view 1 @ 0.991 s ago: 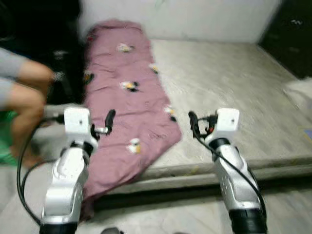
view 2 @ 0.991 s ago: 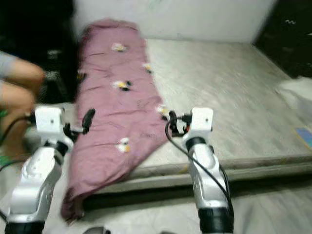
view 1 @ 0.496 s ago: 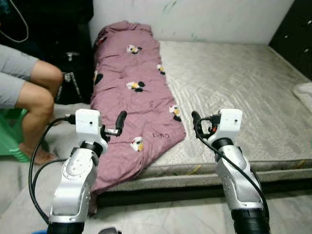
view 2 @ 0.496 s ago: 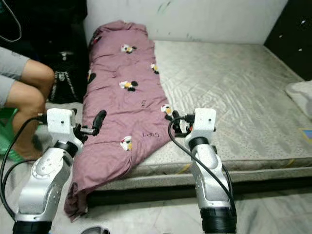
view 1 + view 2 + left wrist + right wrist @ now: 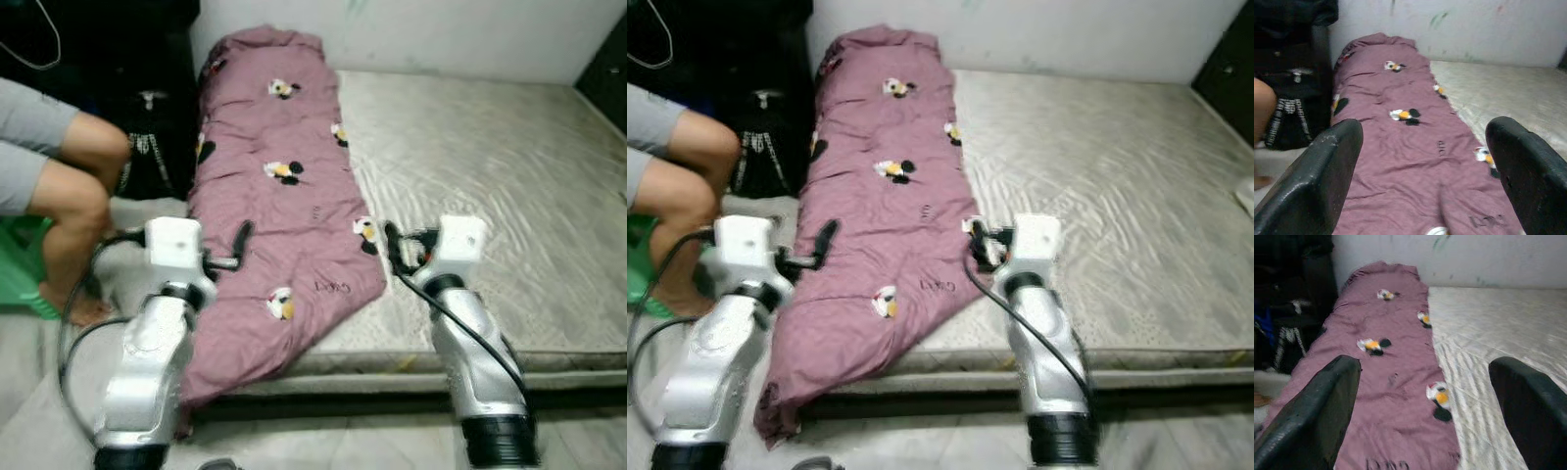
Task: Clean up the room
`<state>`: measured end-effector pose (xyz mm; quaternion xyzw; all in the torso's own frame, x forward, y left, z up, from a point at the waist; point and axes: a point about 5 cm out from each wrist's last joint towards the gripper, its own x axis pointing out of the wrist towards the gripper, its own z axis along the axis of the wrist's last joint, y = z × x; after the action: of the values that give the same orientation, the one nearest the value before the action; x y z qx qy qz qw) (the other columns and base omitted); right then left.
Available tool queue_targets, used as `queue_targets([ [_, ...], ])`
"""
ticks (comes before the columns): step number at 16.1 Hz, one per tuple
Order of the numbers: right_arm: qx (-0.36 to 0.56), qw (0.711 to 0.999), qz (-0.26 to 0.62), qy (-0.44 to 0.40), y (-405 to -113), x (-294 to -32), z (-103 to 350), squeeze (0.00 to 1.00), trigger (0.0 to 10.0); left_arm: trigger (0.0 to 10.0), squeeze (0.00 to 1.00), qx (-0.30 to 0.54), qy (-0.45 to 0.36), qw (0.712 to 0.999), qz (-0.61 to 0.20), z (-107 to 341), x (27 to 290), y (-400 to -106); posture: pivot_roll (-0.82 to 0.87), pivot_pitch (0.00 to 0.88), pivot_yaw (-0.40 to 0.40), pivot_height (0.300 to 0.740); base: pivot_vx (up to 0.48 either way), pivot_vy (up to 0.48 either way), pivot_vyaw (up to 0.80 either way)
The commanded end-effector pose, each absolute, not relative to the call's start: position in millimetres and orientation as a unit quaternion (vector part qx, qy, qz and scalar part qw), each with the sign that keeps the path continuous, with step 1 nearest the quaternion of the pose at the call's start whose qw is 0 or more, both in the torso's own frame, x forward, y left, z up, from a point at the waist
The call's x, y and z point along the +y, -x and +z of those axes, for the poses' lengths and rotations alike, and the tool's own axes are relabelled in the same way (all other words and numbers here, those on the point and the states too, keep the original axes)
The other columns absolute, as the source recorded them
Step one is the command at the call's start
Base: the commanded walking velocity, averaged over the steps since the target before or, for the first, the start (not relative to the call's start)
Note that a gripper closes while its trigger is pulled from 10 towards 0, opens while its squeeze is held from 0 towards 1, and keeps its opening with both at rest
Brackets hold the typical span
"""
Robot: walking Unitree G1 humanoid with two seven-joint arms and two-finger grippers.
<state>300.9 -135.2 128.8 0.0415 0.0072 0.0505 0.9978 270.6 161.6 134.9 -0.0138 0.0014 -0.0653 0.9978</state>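
A mauve blanket [image 5: 274,206] with small cartoon prints lies lengthwise along the left side of a bare grey mattress [image 5: 490,186]; its near end hangs over the front edge toward the floor. My left gripper [image 5: 240,240] is raised over the blanket's left edge, open, holding nothing. My right gripper [image 5: 392,245] hovers open above the blanket's near right corner. Both wrist views look along the blanket [image 5: 1400,147] between spread black fingers [image 5: 1327,416].
A person sits at the left on a green stool [image 5: 20,279], bare knees [image 5: 83,186] close to my left arm. A black bag [image 5: 152,137] stands between the person and the bed. A white wall [image 5: 470,34] runs behind the mattress.
The camera has moved closer and shifted, so the bed sits lower and larger in view. Both arms keep the same raised pose; the grippers stay open.
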Motion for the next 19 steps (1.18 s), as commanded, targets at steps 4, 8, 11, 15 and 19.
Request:
queue_targets([
  [4, 0.020, 0.999, 0.017, -0.034, -298.1, -153.7, 122.7, 0.00, 10.0, 10.0, 0.00, -0.003, 0.020, 0.996, -0.084, 138.6, 149.6, -272.0, -0.02, 0.002, -0.082, 0.740, 0.000, 0.000, 0.00],
  [8, 0.023, 0.999, 0.013, -0.034, -298.4, -154.6, 122.1, 0.00, 10.0, 10.0, 0.00, -0.001, 0.020, 0.996, -0.083, 138.0, 149.5, -271.6, -0.02, 0.004, -0.083, 0.740, 0.000, 0.000, 0.00],
  [11, 0.024, 0.999, 0.013, -0.035, -298.2, -154.6, 121.4, 0.00, 10.0, 10.0, 0.00, 0.004, 0.018, 0.997, -0.079, 135.7, 150.2, -270.0, -0.02, 0.009, -0.080, 0.740, 0.000, 0.000, 0.00],
  [15, 0.024, 0.999, 0.016, -0.036, -298.1, -153.6, 121.4, 0.00, 10.0, 10.0, 0.00, 0.006, 0.017, 0.997, -0.078, 135.4, 150.0, -270.5, -0.02, 0.012, -0.080, 0.715, 0.000, 0.000, 0.00],
  [19, 0.024, 0.999, 0.016, -0.036, -298.0, -153.3, 121.4, 0.00, 10.0, 10.0, 0.00, 0.005, 0.016, 0.997, -0.076, 135.2, 150.0, -270.4, -0.02, 0.012, -0.080, 0.665, 0.000, 0.000, 0.00],
])
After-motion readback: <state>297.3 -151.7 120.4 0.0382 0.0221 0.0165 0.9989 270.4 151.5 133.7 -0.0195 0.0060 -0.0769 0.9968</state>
